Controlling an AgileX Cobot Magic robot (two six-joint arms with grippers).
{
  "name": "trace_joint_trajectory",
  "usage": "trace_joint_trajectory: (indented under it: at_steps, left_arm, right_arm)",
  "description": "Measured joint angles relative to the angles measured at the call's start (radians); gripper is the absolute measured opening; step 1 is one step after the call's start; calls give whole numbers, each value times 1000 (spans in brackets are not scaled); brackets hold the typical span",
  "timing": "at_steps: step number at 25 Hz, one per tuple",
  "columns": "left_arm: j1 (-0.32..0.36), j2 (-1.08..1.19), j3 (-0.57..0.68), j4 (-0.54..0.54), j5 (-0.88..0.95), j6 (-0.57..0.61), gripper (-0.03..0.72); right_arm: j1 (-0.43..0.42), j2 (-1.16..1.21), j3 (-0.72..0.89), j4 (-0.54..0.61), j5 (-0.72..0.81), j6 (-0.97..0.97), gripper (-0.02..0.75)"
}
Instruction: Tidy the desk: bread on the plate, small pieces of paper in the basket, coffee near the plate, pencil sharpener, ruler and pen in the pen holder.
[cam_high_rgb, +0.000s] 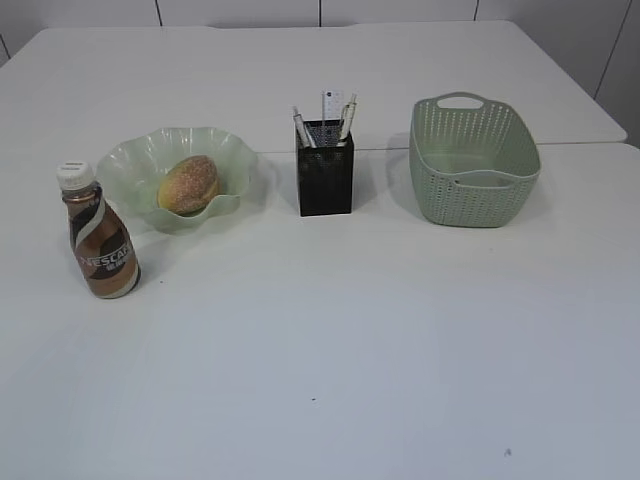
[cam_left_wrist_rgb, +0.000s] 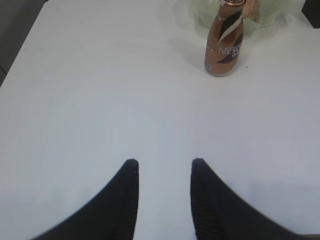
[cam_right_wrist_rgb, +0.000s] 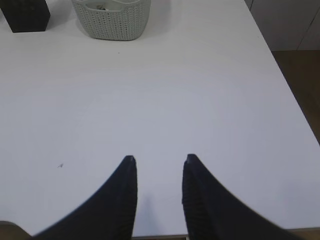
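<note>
Golden-brown bread (cam_high_rgb: 188, 184) is sitting in the plate (cam_high_rgb: 135, 160), coffee (cam_high_rgb: 100, 243) at its 7 o'clock; tidying appears finished. Both pincers, left pincer (cam_left_wrist_rgb: 162, 167) and right pincer (cam_right_wrist_rgb: 158, 163), are hanging part-open, empty, needing only retreat.

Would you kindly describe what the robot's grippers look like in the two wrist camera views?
The left gripper and the right gripper look alike: each has two matte black fingers, broad at the base and curving to narrow, pointed tips, with a finely ribbed texture. No cables or markings show, and the arms themselves are out of view.
</note>
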Motion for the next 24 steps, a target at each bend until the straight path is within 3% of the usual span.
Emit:
trace_joint_trajectory:
  at_steps: [24]
  left_arm:
    - [-2, 0, 0, 0, 0, 0, 239]
  right_arm:
    - [0, 0, 0, 0, 0, 0, 260]
